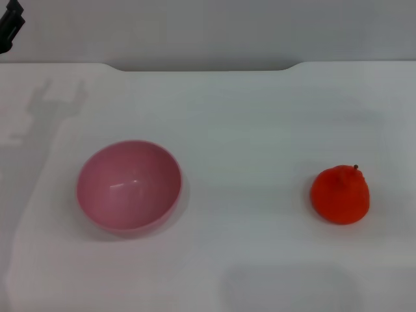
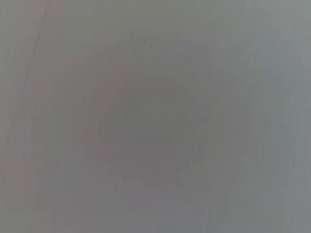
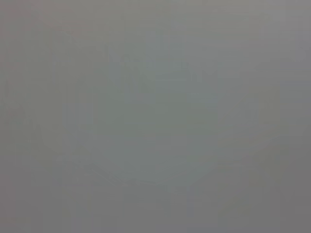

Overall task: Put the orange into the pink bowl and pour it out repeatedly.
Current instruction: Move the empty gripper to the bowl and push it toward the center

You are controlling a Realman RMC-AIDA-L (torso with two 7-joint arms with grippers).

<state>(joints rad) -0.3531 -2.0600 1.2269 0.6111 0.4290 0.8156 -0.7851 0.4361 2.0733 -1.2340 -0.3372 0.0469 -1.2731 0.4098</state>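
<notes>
The pink bowl point(image 1: 128, 187) stands upright and empty on the white table, left of the middle in the head view. The orange point(image 1: 340, 194) sits on the table at the right, far apart from the bowl, with its small dark stem up. A black part of my left gripper point(image 1: 10, 26) shows only at the far left corner, high and well away from the bowl. My right gripper is out of view. Both wrist views show only a plain grey surface, with neither the bowl nor the orange.
The white table point(image 1: 247, 130) ends at a far edge with a shallow notch point(image 1: 205, 67). A faint shadow of the left arm point(image 1: 55, 104) falls on the table left of the bowl.
</notes>
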